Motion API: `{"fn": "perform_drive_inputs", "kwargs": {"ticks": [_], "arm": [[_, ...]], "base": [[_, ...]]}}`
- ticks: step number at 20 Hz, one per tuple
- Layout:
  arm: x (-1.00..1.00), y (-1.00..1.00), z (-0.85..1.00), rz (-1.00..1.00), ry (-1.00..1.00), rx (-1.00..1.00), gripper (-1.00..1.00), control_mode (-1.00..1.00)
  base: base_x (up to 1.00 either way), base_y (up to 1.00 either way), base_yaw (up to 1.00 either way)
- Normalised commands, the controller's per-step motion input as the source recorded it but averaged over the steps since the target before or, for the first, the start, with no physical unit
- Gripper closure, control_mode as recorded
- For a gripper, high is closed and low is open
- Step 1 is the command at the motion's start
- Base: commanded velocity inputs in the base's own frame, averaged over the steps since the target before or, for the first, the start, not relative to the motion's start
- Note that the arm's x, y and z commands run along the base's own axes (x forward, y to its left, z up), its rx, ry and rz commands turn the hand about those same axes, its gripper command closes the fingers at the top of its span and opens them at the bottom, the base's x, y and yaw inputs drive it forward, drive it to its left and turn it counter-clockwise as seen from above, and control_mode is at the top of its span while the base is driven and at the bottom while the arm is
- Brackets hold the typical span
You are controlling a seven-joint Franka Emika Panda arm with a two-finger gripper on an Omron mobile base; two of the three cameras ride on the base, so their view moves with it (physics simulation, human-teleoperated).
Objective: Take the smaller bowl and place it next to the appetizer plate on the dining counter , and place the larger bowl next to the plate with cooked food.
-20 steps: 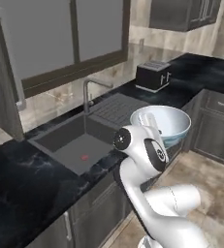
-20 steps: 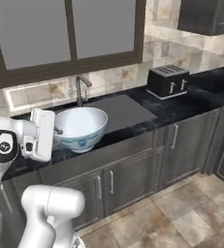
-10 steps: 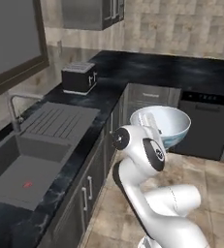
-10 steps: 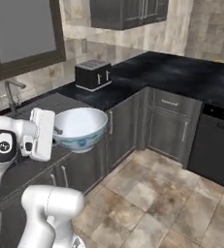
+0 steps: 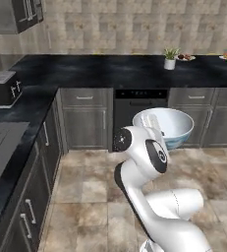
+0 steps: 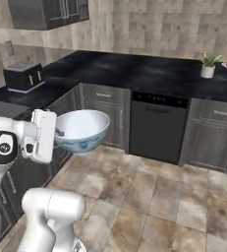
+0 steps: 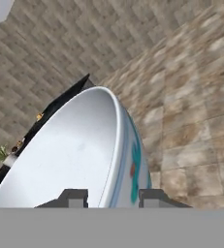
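Observation:
My gripper [image 7: 111, 196] is shut on the rim of the larger bowl [image 7: 74, 160], one finger inside and one outside. The bowl [image 5: 171, 125], white with blue floral marks and a pale blue inside, hangs level over the tiled floor in front of my arm, as the right base view [image 6: 81, 130] also shows. Far back right, the plate with cooked food [image 5: 186, 57] and the appetizer plate [image 5: 226, 55] lie on a black surface; whether it is the dining counter I cannot tell. The smaller bowl is out of view.
A black worktop [image 5: 100, 71] over grey cabinets runs along the back wall, with a dishwasher [image 5: 139, 115] below it. A small potted plant [image 5: 170, 59] stands near the plates. A toaster [image 5: 2, 88] sits on the left worktop. Tiled floor [image 6: 154, 197] lies between.
The base has turned, so the whole picture has swung: sink and toaster slid away left and the back worktop with the plates came into view. The bowl stays in my gripper.

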Motion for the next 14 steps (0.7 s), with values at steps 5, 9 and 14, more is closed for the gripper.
{"fn": "perform_drive_inputs", "kwargs": {"ticks": [5, 9, 14], "arm": [[0.0, 0.0, 0.0, 0.0, 0.0, 0.0, 1.0, 1.0], [0.0, 0.0, 0.0, 0.0, 0.0, 0.0, 1.0, 1.0], [0.0, 0.0, 0.0, 0.0, 0.0, 0.0, 1.0, 1.0]], "base": [[0.19, -0.99, -0.34], [0.34, -1.0, -0.23], [0.56, -1.0, -0.18]]}}
